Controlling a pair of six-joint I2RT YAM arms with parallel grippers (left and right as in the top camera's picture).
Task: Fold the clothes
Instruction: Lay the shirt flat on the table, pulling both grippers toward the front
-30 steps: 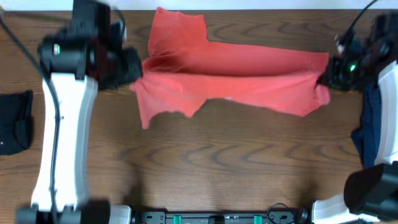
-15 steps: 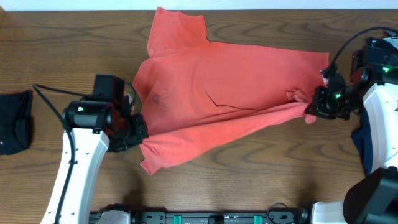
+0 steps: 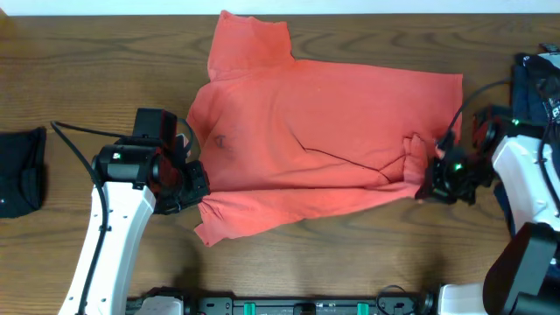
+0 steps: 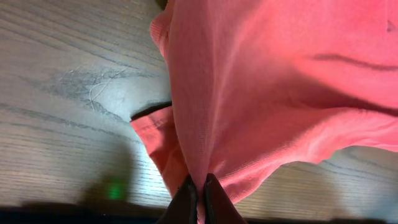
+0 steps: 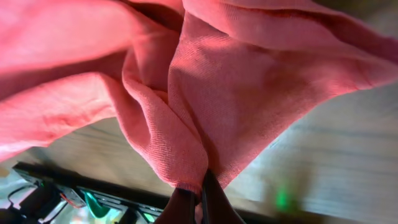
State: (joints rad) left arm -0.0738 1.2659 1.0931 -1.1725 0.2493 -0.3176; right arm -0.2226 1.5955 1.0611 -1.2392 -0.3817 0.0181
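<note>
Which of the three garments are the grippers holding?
The coral-red T-shirt spread mid-table, pinched at both ends. The black garment at the left edge and the navy one at the right are not gripped.

We're looking at a robotics lab setup here: a brown wood-grain desk [image 3: 350, 254] with a white-and-black robot arm [image 3: 105, 236] working at its left end and a second white-and-black arm [image 3: 521, 175] at its right end. A thin black cable [image 3: 68, 138] loops above the desk, a small green status light [image 3: 456, 166] glows near its right end, and a black equipment rail with green connectors [image 3: 297, 306] runs along its near edge.
</note>
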